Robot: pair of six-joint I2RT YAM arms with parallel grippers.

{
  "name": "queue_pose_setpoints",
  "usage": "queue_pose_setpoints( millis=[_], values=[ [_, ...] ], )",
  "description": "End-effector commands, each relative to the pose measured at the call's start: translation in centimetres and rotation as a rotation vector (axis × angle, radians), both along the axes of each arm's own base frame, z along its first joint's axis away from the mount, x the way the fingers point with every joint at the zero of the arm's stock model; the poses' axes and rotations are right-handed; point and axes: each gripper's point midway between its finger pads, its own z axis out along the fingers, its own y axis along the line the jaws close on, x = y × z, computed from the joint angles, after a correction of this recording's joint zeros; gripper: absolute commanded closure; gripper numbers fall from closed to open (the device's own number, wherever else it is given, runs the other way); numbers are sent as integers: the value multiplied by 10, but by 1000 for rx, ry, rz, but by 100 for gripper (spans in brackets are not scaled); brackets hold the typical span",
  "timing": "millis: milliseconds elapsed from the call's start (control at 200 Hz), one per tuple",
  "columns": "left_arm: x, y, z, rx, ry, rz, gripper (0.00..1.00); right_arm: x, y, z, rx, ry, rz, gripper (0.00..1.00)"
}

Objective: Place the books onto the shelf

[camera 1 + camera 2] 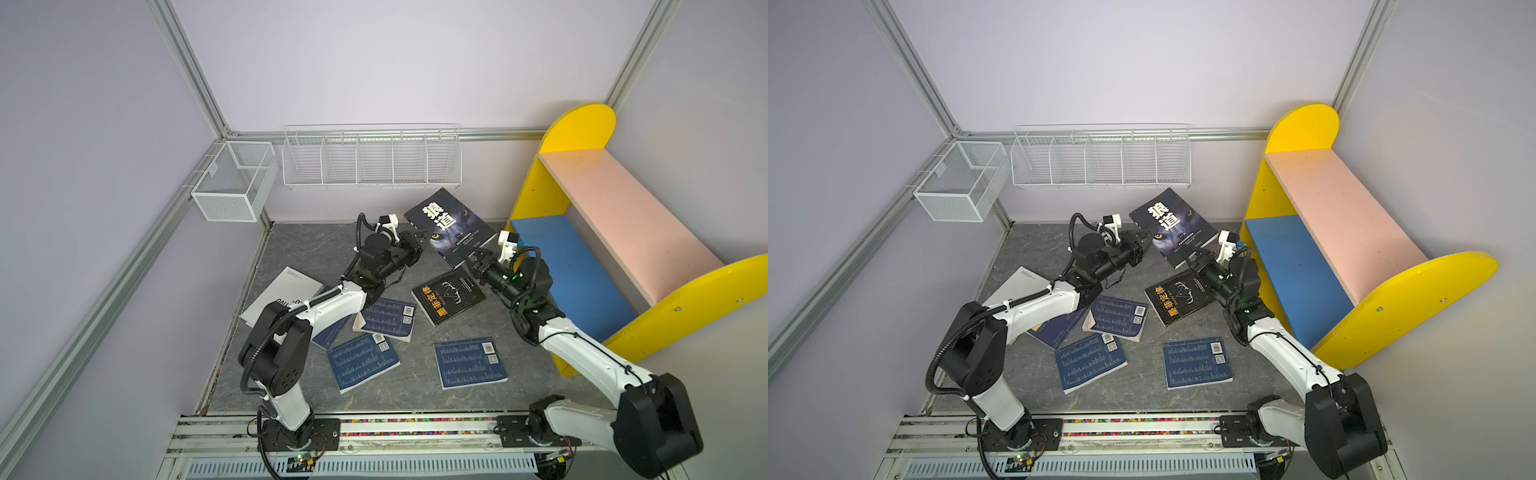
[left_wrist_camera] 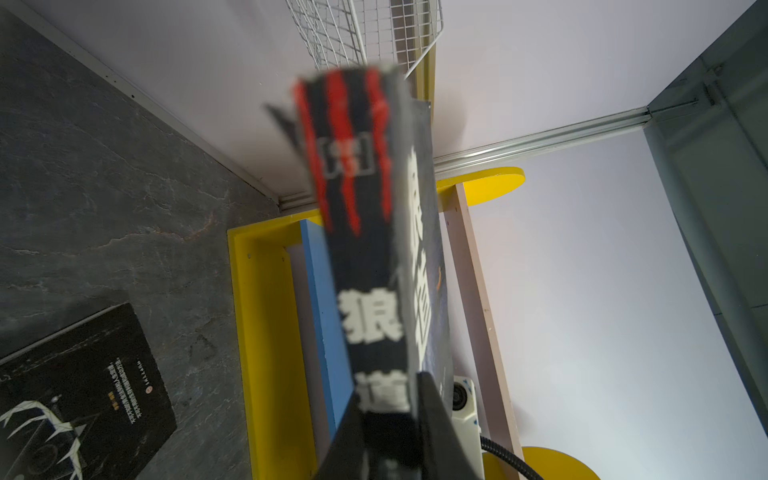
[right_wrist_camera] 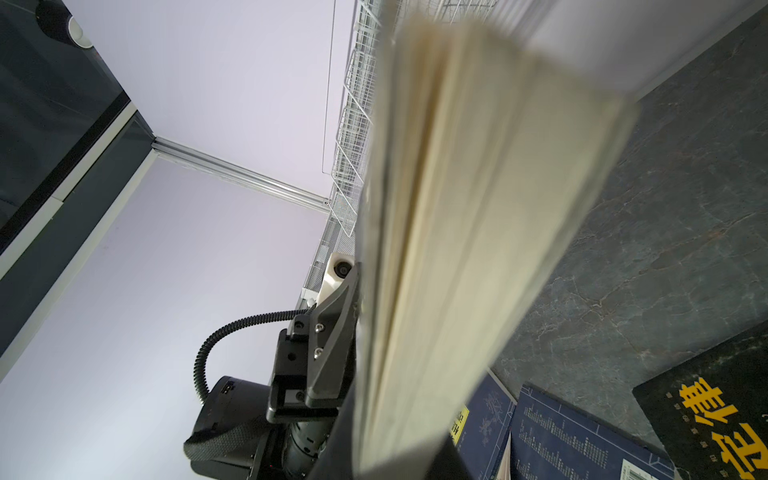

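Grippers first: your left gripper (image 1: 419, 240) is clamping the spine edge of the wolf book (image 1: 453, 224), and in the left wrist view its fingers (image 2: 434, 415) are pressing on either side of the spine. Your right gripper (image 1: 473, 255) is pinching the opposite edge of the same book, with its jaws drawn together on the cream pages. Between the two the wolf book is hanging tilted, cover up, raised off the table (image 1: 299, 249) and just beside the shelf (image 1: 582, 124), near its blue lower board. Below your right gripper a black book (image 1: 449, 296) is lying flat. Nearer you, navy books (image 1: 469, 363) are lying scattered on the table, barcodes up. A white book (image 1: 282, 291) is lying partly under your left arm.
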Motion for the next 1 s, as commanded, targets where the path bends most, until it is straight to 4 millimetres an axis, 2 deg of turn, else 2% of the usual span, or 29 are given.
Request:
queue_pose_setpoints(
  millis=[0,70,95,150,200,275,425,630,910,995],
  values=[
    [-3,-7,23,-13,-70,-19,92,-3,3,18,57,-65,19,93],
    [-2,-6,26,3,-89,-25,97,-5,6,17,50,-65,47,86],
    [-2,-6,29,0,-96,-34,100,-6,7,16,48,-64,58,77],
    [0,-4,34,-16,-108,-62,100,-9,8,13,40,-60,88,52],
    [2,-2,39,-43,-118,-91,100,-10,7,11,32,-50,105,38],
    [3,2,45,-85,-129,-129,100,-16,9,9,27,-50,133,32],
    [5,8,40,-102,-119,-161,100,-20,0,5,13,-51,91,32],
    [-2,10,42,-121,-127,-183,100,-11,-2,2,10,-29,60,46],
    [-11,15,43,-177,-120,-199,100,5,2,4,47,-38,42,48],
    [-12,17,40,-172,-114,-194,100,10,-1,9,52,-56,23,56]
  ],
)
